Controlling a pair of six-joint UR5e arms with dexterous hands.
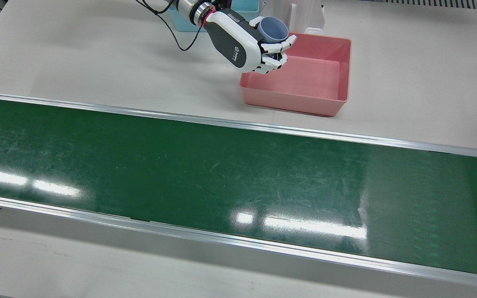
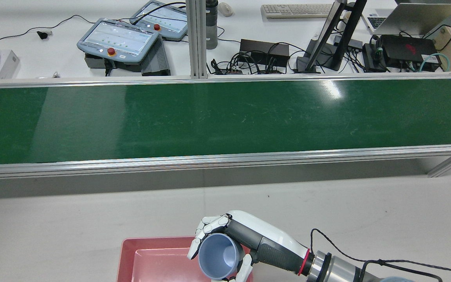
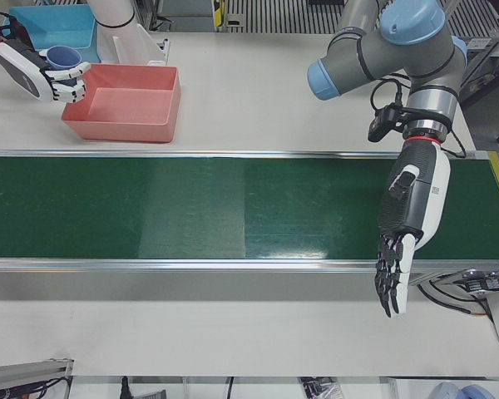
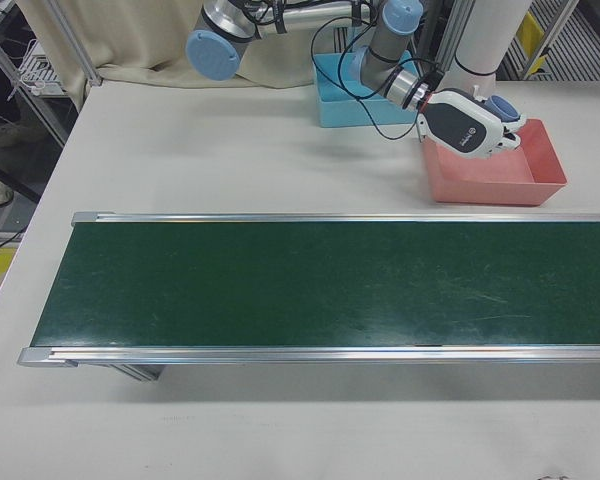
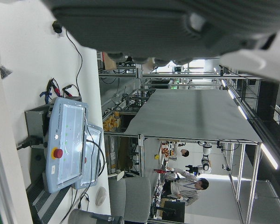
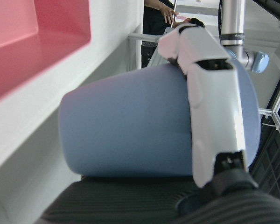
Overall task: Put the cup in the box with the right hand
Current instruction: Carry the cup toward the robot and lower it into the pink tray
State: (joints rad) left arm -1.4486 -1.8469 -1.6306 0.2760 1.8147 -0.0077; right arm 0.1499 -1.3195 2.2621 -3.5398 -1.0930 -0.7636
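Gripping the blue cup point(image 1: 272, 30) in my right hand point(image 1: 244, 44), fingers point(image 1: 279, 46) wrapped round it, above the pink box point(image 1: 304, 101) corner. Left hand point(image 3: 397, 274) empty, fingers extended.

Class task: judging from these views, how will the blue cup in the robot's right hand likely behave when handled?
The cup looks like smooth plastic, so probably light and stiff. Its round, tapered wall suggests it could roll if released sideways from the right hand.

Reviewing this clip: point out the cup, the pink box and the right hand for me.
cup point(image 1: 272, 30): front view, inside of its open mouth.
pink box point(image 1: 304, 78): front view, bare floor of the box.
right hand point(image 1: 242, 45): front view, back of the hand, which holds the cup.
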